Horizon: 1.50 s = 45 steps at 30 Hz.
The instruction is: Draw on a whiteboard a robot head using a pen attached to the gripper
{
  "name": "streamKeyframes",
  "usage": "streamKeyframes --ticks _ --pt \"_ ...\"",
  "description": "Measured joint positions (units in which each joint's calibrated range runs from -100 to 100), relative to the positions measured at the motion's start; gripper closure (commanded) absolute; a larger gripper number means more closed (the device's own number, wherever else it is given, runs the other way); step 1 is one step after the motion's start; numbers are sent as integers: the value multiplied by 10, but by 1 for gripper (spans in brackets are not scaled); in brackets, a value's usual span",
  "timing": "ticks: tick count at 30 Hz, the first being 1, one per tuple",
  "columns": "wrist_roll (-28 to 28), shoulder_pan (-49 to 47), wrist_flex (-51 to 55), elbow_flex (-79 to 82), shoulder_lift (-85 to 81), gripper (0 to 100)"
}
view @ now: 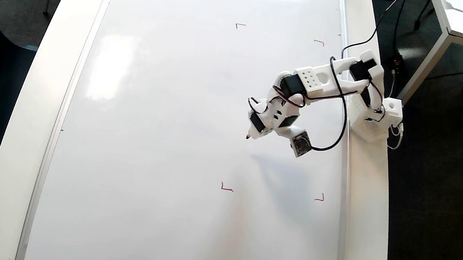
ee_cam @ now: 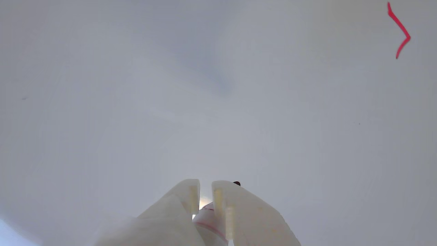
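The two white fingers (ee_cam: 189, 196) stand nearly closed in the wrist view, only a thin slit between their tips, and the rounded white barrel of the pen (ee_cam: 209, 218) sits wedged in that slit with a faint red band round it. A tiny dark red tip peeks out just past the right-hand finger. So the gripper (ee_cam: 205, 191) is clamped on the marker.

From overhead the gripper (view: 255, 129) hangs over the right half of the whiteboard (view: 155, 136), pointing toward about 7 o'clock, and the pen (view: 249, 136) ends in a small dark point at its lower end. I cannot tell whether that point touches the board or sits just above it. No red line shows at the tip.

Around it the board carries four small red corner marks: one at 11 o'clock from the tip (view: 240, 25), one at 1 o'clock (view: 319, 42), one at 6 o'clock (view: 226, 188) and one at 4 o'clock (view: 320, 197). The tip lies near the left side of the area they frame. One of these marks shows in the wrist view at the upper right (ee_cam: 398, 30).

The arm (view: 314, 82) bends back toward 2 o'clock to its white base (view: 374, 118), which stands on the white table edge (view: 368, 209) just right of the board's silver frame. Black cables (view: 341, 120) loop beside it.
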Motion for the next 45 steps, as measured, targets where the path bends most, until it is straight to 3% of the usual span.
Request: streamKeyframes --ticks 11,25,45 --pt "24 0 -79 0 49 99" --pt "24 0 -95 12 80 99" --pt "24 -52 -95 425 -186 99"
